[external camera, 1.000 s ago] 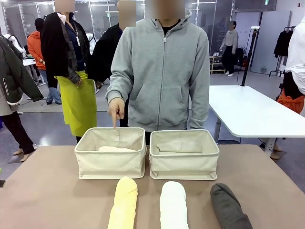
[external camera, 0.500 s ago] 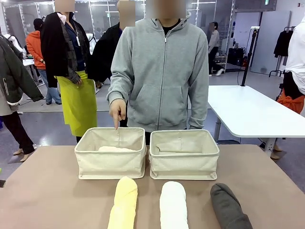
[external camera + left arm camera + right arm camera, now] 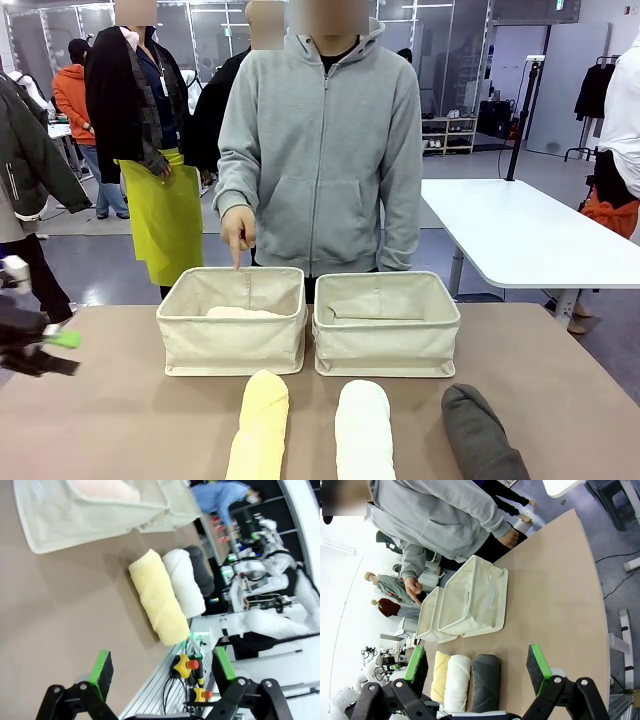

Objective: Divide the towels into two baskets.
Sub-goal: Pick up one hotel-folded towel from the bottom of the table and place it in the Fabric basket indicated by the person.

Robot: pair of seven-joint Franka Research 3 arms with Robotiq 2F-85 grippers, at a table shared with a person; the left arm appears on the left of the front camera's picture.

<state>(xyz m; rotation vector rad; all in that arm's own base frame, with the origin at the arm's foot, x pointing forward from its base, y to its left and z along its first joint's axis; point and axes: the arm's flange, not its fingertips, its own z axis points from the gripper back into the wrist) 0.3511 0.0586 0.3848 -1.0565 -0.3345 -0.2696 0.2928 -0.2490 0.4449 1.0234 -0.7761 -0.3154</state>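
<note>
My left fingers (image 3: 50,342) hang at the far left, over the edge of the table (image 3: 110,420). They are blurred in the front view. In my left wrist view they stand wide apart, with nothing between the green pads.

Next comes the person's hand (image 3: 238,228), its index finger pointing down at the far rim of the left basket (image 3: 232,345). The pale pink towel (image 3: 243,312) lies inside that basket. The right basket (image 3: 387,345) stands just beside it, their side walls almost touching.

On my side of the baskets, three rolled towels lie in a row with their ends toward me. The pale yellow towel (image 3: 260,425) is in front of the left basket. The white towel (image 3: 364,430) is in front of the right basket. The dark grey towel (image 3: 480,435) is farthest right, slightly angled.

My right fingers (image 3: 537,667) are above the table's right side and are also spread wide. They hold nothing and are well apart from the towels.
</note>
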